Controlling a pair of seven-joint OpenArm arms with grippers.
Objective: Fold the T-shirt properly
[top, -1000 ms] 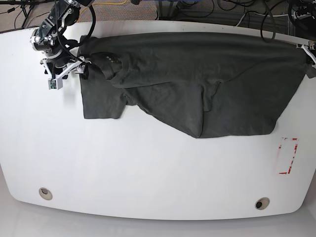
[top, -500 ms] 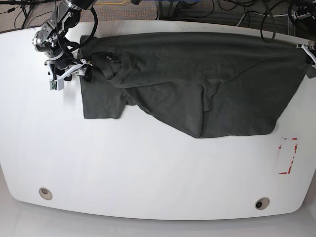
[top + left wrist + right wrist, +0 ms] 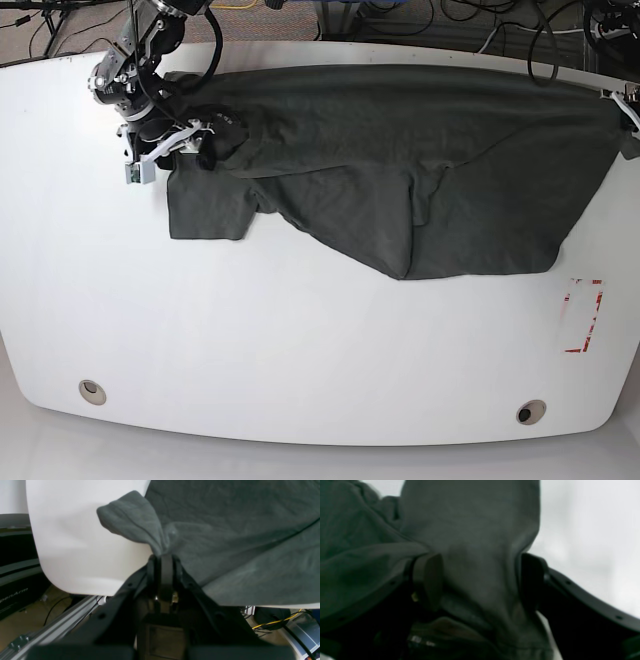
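- Base view: T-shirt [image 3: 400,160] spread wide over upper half of white table [image 3: 300,340], rumpled, one sleeve flat at left-centre, lower hem sagging to a point near mid-frame.
- Shirt's top edge runs just along table's far rim; its right end reaches the table's right edge and drapes at the corner.
- Room: whole lower half of table bare white, also the strip left of the shirt; two round holes near bottom rim, red-and-white marker [image 3: 583,315] at lower right, well apart from the cloth.
- Right gripper [image 3: 180,145], upper left of base view, jaws spread with a bunch of shirt fabric between them; right wrist view shows cloth filling the gap between both pads [image 3: 430,580], pads not squeezing it flat.
- Left gripper [image 3: 163,557], left wrist view: jaws pressed together, pinching a gathered corner of the shirt, cloth puckered into a peak above the tips, right at the table's rounded edge.
- In base view left gripper is nearly cut off at the far right border, only a white bit visible; grip not readable there.
- Right wrist view blurred and dark; collar opening shows in base view as a dark loop beside the right gripper.
- Cables and frame beyond the table's far edge, partly cropped.
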